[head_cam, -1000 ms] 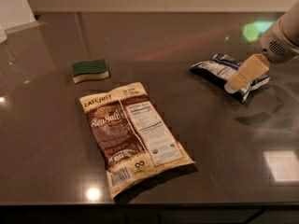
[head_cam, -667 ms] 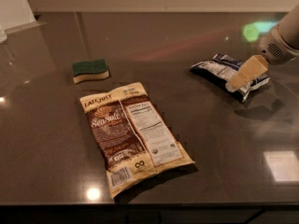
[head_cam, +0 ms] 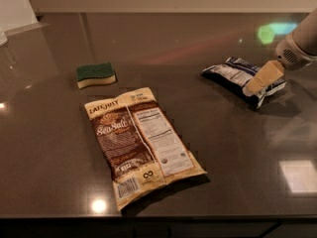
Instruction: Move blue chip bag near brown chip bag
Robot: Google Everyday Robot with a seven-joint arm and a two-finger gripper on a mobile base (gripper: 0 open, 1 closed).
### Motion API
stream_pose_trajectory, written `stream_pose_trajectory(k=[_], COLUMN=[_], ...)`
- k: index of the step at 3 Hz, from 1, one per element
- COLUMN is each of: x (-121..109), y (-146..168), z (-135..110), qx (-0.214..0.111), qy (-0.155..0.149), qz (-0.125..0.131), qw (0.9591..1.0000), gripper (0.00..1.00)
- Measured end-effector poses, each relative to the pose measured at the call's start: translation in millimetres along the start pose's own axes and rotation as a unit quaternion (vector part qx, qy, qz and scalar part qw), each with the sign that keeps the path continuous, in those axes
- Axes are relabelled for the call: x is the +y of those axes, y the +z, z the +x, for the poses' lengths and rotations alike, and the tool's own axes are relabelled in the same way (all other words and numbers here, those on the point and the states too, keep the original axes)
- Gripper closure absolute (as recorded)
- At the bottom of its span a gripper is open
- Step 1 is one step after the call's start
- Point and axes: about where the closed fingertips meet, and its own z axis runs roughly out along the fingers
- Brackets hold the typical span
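The blue chip bag lies on the dark countertop at the right, small and crinkly with white print. The brown chip bag lies flat in the middle front, cream-edged with a dark "Sea Salt" panel and a white nutrition label. My gripper comes in from the right edge on a white arm. It sits at the right end of the blue bag, over but not yet touching it. The two bags lie well apart.
A green and yellow sponge lies at the left behind the brown bag. The countertop's front edge runs just below the brown bag. A wall runs along the back.
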Motion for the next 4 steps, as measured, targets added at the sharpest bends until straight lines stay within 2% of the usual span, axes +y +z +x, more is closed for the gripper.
stream_pose_trajectory(k=[2, 3, 4], x=[-4, 5, 14], y=[17, 22, 23], z=[-1, -4, -5], qx=[0.012, 0.014, 0.013], qy=[-0.002, -0.008, -0.013], qz=[-0.008, -0.023, -0.035], qw=[0.9999, 0.9996, 0.9992], gripper=[0.0, 0.18, 0.41])
